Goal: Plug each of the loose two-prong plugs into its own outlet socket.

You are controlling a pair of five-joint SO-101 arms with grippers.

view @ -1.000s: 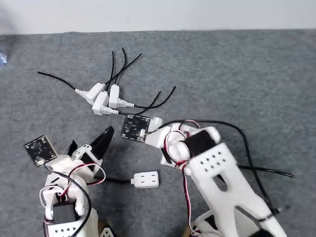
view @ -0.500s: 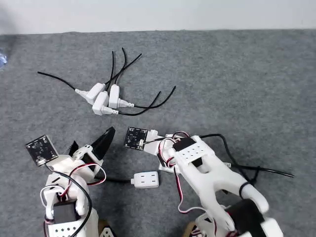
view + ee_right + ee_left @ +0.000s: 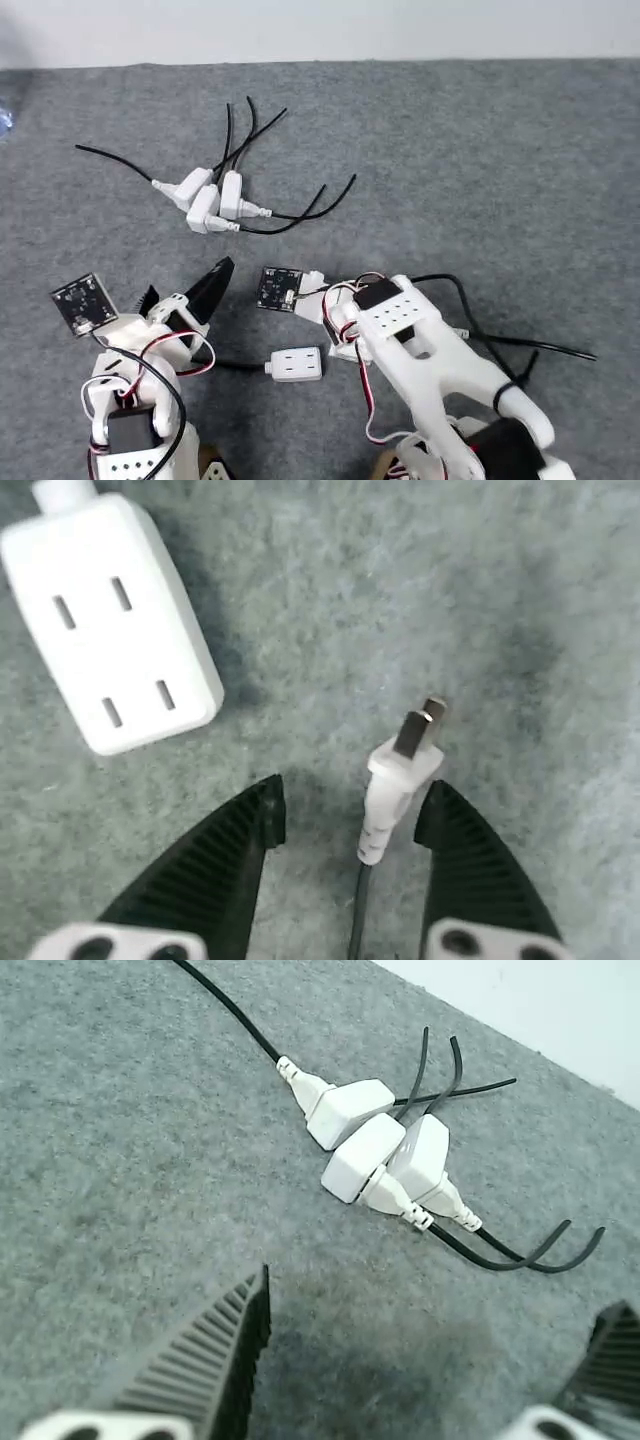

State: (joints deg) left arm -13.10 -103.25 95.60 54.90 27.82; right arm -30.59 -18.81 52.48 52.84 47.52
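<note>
Three white plugs with black cords lie bunched together at the back left of the grey carpet. In the left wrist view the plugs lie ahead of my open left gripper, well apart from it. My left gripper sits at the near left. A white outlet block lies between the arms. In the right wrist view my right gripper stands open around a white two-prong plug that lies on the carpet, prongs pointing away. The outlet block lies just beside it, slots facing up.
A black cable runs off to the right from beside the right arm. The outlet block's own black cord leads left under the left arm. A pale wall bounds the carpet at the back.
The right arm has dipped down beside the outlet block. The left arm and the three bunched plugs have stayed put.
</note>
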